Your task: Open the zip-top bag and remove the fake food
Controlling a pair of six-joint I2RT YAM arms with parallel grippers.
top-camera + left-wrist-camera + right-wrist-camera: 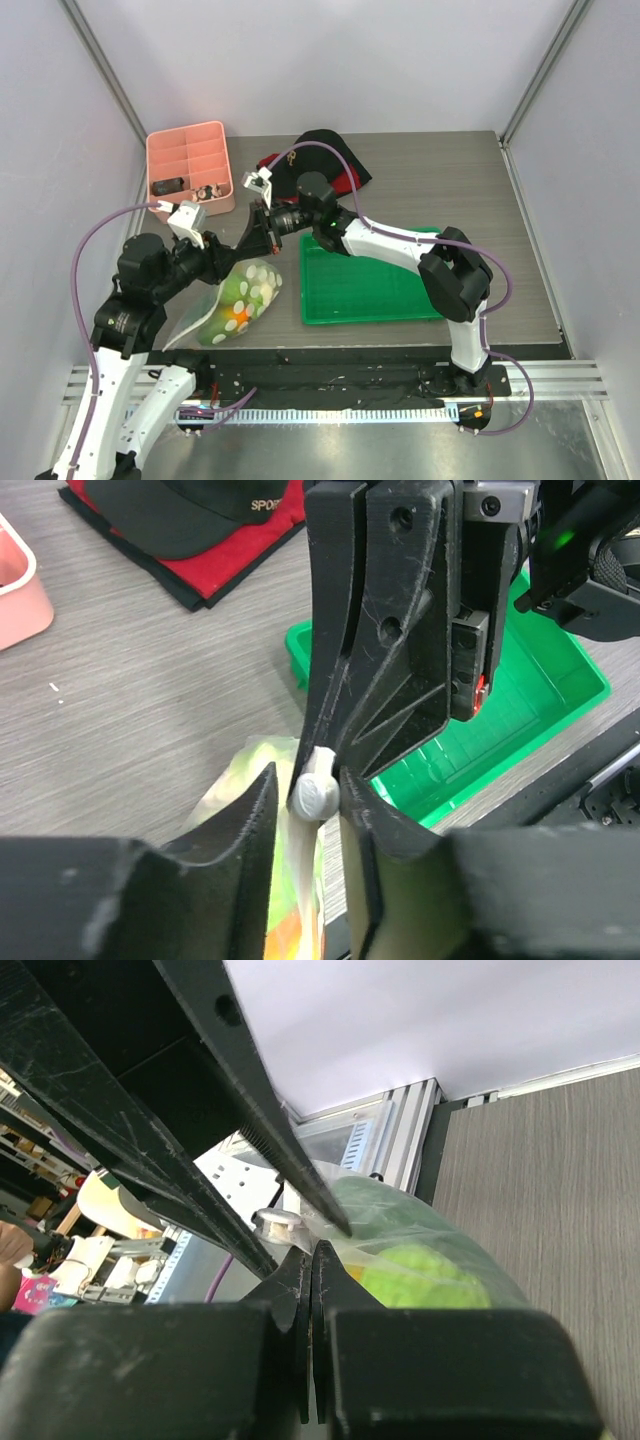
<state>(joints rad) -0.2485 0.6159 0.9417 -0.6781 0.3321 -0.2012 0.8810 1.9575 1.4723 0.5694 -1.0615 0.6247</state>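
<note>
Your right hand (311, 1260) is clenched on the top edge of the zip-top bag (205, 318) and your left hand is slightly open around it, tips nearly touching. It sits lower left in the overhead view on the tabletop (440, 170), beside the green tray (365, 290), fake food (235, 297) inside.

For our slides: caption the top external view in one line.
Right claw pinches a clear plastic zip-top bag of plastic toy food beside a green plastic tray, left claw partly open at the bag's edge.
</note>
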